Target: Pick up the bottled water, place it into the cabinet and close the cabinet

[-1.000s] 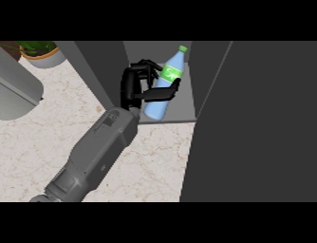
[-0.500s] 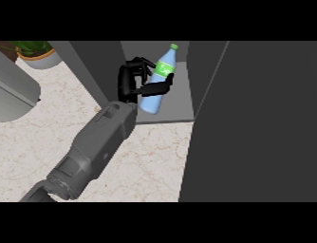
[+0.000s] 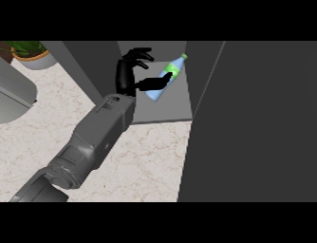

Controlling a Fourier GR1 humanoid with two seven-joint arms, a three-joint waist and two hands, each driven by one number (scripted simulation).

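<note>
Marble-patterned stone, pale with faint pink-brown veins, makes up the floor (image 3: 140, 161) seen from the head view. A dark grey cabinet (image 3: 273, 118) with flat, matte panels fills the right side, and its open compartment is seen between a grey side wall on the left and the large door panel on the right. The compartment's floor is a smooth, lighter grey shelf (image 3: 163, 111).

The bottled water (image 3: 167, 80) is seen inside that compartment, above the shelf. It is a slim, clear blue plastic bottle with a green label and a green cap. Its long axis is tilted: the cap points up and to the right, toward the back of the compartment, and the base points down and to the left, toward the front of the shelf. Whether the base touches the shelf cannot be told.

One grey forearm, boxy and smooth, is seen rising from the lower left edge to the compartment, ending in a black hand (image 3: 127, 73). Which arm it is cannot be told with certainty; it is taken as the left. The thumb is laid against the bottle's lower body, while the fingers (image 3: 142, 54) are spread and half-curled just left of the bottle's upper part, apart from it.

At the upper left a rounded grey metal object (image 3: 0, 95) is seen, and behind it a potted plant (image 3: 32, 53) with green leaves in a light grey pot with an orange rim.
</note>
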